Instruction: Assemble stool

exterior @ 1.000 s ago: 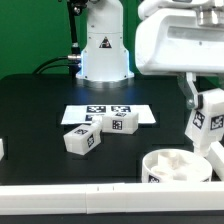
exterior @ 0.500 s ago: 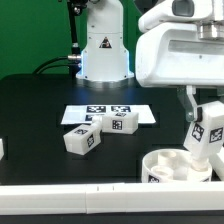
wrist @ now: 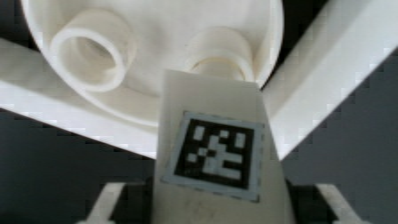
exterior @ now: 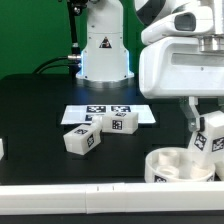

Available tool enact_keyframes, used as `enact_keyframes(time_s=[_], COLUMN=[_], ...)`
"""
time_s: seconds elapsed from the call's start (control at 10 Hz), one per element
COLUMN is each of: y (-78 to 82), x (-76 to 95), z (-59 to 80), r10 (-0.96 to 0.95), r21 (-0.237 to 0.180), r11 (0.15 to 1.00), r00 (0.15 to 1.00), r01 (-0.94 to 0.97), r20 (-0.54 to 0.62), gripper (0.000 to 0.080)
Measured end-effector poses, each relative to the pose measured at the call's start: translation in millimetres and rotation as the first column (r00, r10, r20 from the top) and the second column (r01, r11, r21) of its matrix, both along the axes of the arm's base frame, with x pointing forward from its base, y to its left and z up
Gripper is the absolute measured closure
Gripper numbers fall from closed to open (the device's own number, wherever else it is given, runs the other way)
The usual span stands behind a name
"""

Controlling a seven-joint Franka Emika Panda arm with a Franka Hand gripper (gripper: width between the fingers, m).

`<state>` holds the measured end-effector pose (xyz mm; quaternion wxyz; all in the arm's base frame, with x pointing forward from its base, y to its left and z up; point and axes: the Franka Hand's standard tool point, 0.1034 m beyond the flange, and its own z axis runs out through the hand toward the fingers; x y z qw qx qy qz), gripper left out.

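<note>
The gripper [exterior: 205, 122] is grasping a tagged leg [exterior: 208, 140], tilted over the round seat [exterior: 166, 162] by its rim

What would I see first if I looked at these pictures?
The robot's big white hand at the exterior view's right, gripping a tagged stool leg right over the round seat. Next, two more legs lie loose mid-table beside the marker board.

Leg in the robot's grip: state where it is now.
On the exterior view's right, the leg is held tilted over the round seat, its lower end close to it.
</note>
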<state>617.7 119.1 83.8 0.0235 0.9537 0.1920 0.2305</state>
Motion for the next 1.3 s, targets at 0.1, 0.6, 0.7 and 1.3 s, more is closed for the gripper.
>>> enact_keyframes(time_s=[0.1, 0.6, 0.7, 1.3], y=[2.9, 4.0, 3.5, 12.8], x=[0.2, 0.2, -0.8, 8.7], z=[0.0, 0.2, -1.4, 20.9], r10=[0.003, -0.010, -0.017, -0.181], r21=[0.006, 0.015, 0.011, -0.074], r11=[1.000, 1.000, 1.000, 0.983], r00=[1.000, 1.000, 1.000, 0.894], r01=[-0.003, 0.010, 0.017, 0.166], r20=[0.014, 0.018, -0.004, -0.410], gripper=[0.0476, 0.0266, 0.0266, 0.0150])
